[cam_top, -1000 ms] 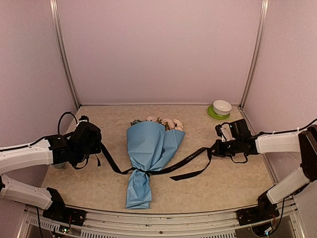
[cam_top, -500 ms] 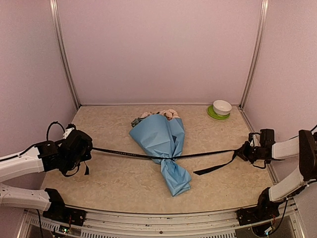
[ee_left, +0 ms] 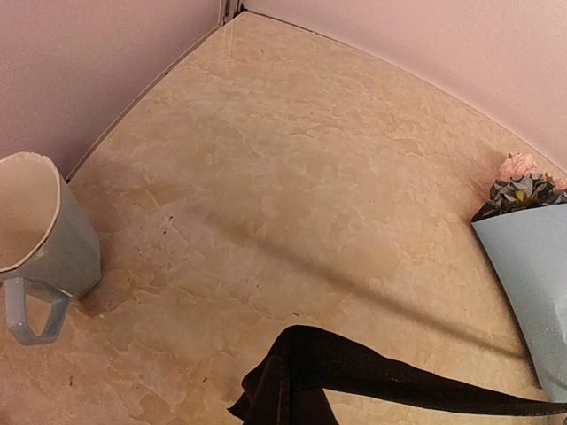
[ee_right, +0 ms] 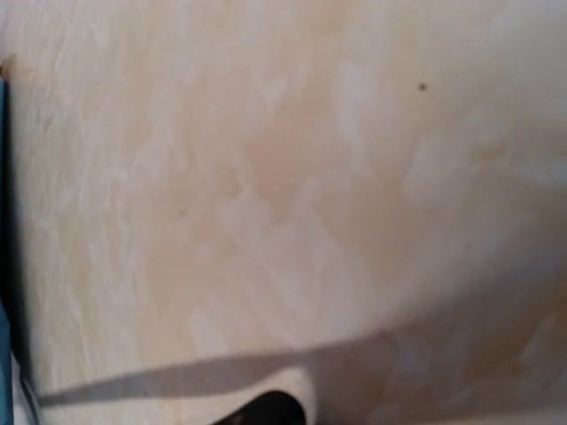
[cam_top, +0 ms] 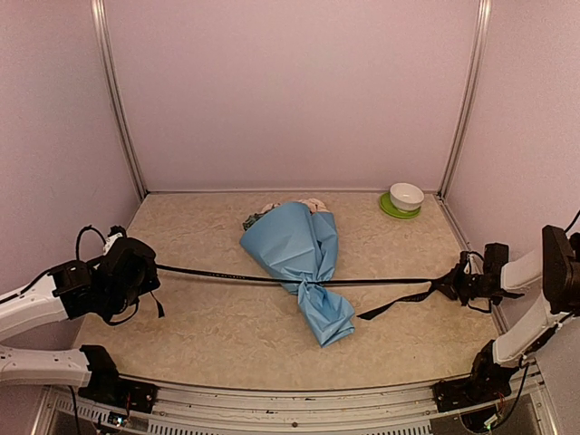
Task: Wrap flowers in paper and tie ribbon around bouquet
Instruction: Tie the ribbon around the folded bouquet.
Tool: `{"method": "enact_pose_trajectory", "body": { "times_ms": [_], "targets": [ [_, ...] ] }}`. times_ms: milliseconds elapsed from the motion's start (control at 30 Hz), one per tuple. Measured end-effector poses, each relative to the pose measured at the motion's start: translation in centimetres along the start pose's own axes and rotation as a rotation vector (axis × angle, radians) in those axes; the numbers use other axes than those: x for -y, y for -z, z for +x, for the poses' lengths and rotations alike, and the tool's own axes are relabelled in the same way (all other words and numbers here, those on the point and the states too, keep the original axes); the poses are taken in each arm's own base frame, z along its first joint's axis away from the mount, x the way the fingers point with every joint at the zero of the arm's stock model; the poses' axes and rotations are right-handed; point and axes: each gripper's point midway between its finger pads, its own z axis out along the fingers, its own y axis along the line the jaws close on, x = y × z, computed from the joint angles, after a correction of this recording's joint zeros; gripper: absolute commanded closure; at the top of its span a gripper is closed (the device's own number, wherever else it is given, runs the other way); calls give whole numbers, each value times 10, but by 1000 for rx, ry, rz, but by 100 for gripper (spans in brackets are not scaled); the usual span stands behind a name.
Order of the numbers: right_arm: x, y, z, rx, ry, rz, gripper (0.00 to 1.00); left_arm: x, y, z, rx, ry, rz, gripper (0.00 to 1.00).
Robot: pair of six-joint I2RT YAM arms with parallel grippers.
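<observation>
Two ends of the taut ribbon [cam_top: 227, 275] are pinched: left end effector [cam_top: 152, 269] at nine o'clock of the bouquet [cam_top: 294, 249], right end effector [cam_top: 446, 285] at three.

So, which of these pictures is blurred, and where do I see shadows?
Top external: sharp and evenly lit, with the ribbon and bouquet crisp. Left wrist: sharp too; a soft shadow band crosses the table beside the ribbon. Right wrist: smeared, with no clear detail and a dark shadow stripe low across the table.
</observation>
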Motion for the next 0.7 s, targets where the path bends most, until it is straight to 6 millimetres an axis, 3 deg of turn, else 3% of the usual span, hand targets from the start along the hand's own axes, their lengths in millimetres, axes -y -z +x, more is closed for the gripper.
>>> {"method": "enact_pose_trajectory", "body": {
  "times_ms": [500, 567, 633, 700],
  "targets": [
    [0, 2, 2, -6, 12, -7, 100, 4, 5, -4, 5, 11, 43, 100],
    [-8, -1, 5, -5, 74, 35, 100, 9, 3, -4, 4, -30, 45, 100],
    [-28, -3, 8, -2, 164, 45, 100, 18, 3, -5, 4, -71, 48, 100],
    [-52, -2, 10, 8, 244, 33, 100, 42, 11, -8, 13, -122, 94, 100]
  ]
}}
